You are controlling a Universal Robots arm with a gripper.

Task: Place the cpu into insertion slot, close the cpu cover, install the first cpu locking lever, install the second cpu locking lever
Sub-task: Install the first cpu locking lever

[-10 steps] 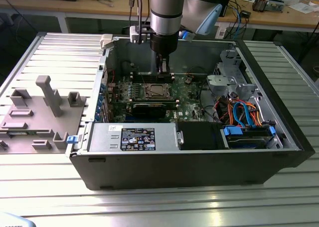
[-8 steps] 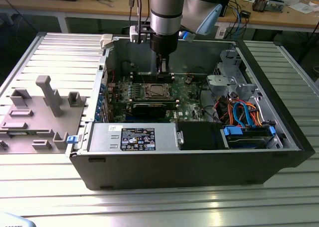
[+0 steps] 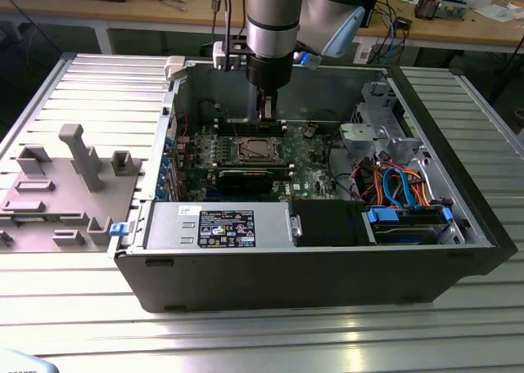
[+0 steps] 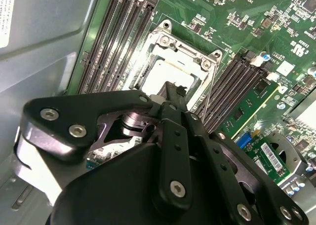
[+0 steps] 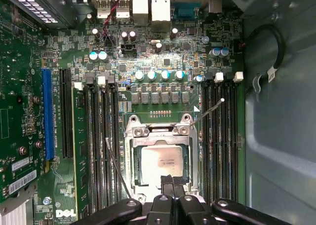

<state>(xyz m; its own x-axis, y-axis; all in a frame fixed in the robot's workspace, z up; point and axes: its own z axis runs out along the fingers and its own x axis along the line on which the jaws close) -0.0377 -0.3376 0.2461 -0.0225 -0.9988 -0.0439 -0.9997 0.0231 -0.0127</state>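
Slatted metal bench [image 3: 82, 307] carrying an open computer case [image 3: 311, 275], seen from the front. A grey moulded fixture [image 3: 65, 185] lies on the bench just beside the case, at the exterior view's left. The arm [image 3: 274, 21] comes down from above into the case. Inside, a power supply [image 3: 221, 226] runs along the near wall, and a bundle of blue and orange cables [image 3: 393, 185] sits at the exterior view's right. The green motherboard [image 3: 307, 156] covers the case floor.

At mid-board lies the socket [image 5: 160, 131], flanked on both sides by rows of dark memory slots [image 5: 101, 146]. The cover [image 5: 131, 151], a silvery frame, lies flat over the socket. The cpu [image 5: 163, 158] sits in the socket, its pale metal top showing through the cover's square window. It is likewise visible in the second wrist view [image 4: 165, 74], with the cover [image 4: 185, 50] around it.

A lever [image 5: 210, 110], a thin wire rod, angles out from one side of the socket over the memory slots. A second lever [image 5: 117, 166] angles out from the opposite side. Neither lies tucked against the frame.

The end effector [image 5: 170, 178] hangs directly over the socket, its tip above the edge of the window. Its two black fingers are pressed together with nothing between them. In the second wrist view the tip [image 4: 174, 89] overlaps the cpu; whether it touches the metal cannot be told. In the exterior view the end effector [image 3: 266, 119] stands just above the socket
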